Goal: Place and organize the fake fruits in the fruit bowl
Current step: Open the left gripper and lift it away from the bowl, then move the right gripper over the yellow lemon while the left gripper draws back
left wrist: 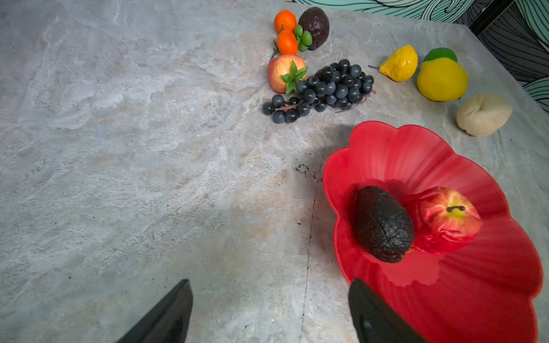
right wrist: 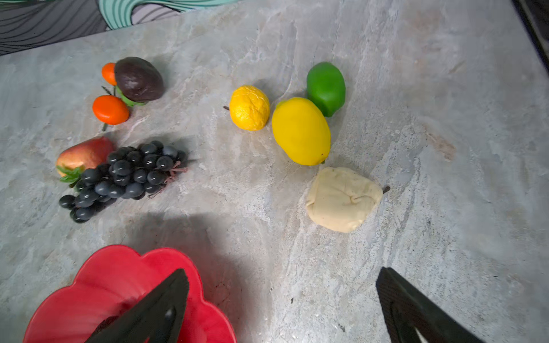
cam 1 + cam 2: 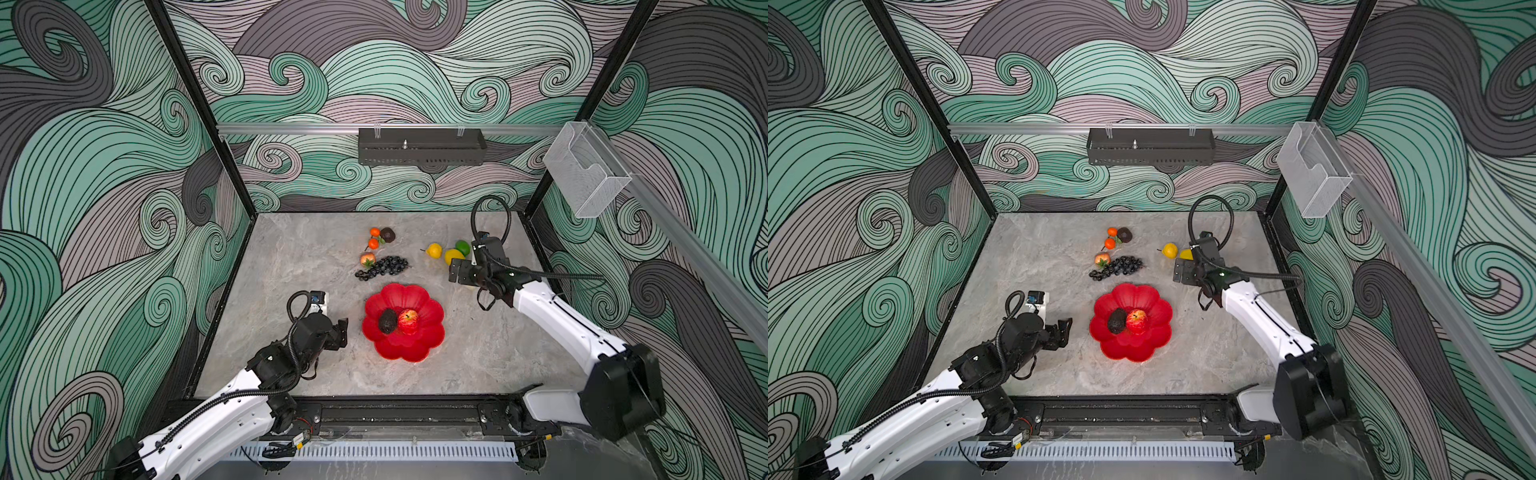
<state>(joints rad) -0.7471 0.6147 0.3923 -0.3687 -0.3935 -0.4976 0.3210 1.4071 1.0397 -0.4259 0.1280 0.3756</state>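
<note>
Fruit bowl (image 3: 409,348) is sitting mid-surface (image 3: 286,257), nearer the front edge, holding an avocado (image 3: 388,321) touching a red apple (image 3: 408,321). Left fingers (image 1: 175,311) are standing apart, empty, just beside the bowl's left rim; bare surface is stretching out to the left edge. Right fingers (image 2: 416,314) are spreading wide, empty, hanging near the cream pear (image 2: 343,199) on the right. Lemon (image 2: 300,130), lime (image 2: 325,87) and yellow pear (image 2: 249,108) are crowding behind it. Grape bunch (image 3: 384,267), tangerines (image 3: 374,237) and second avocado (image 3: 387,235) are clustering behind the bowl, leaving a narrow open strip.
</note>
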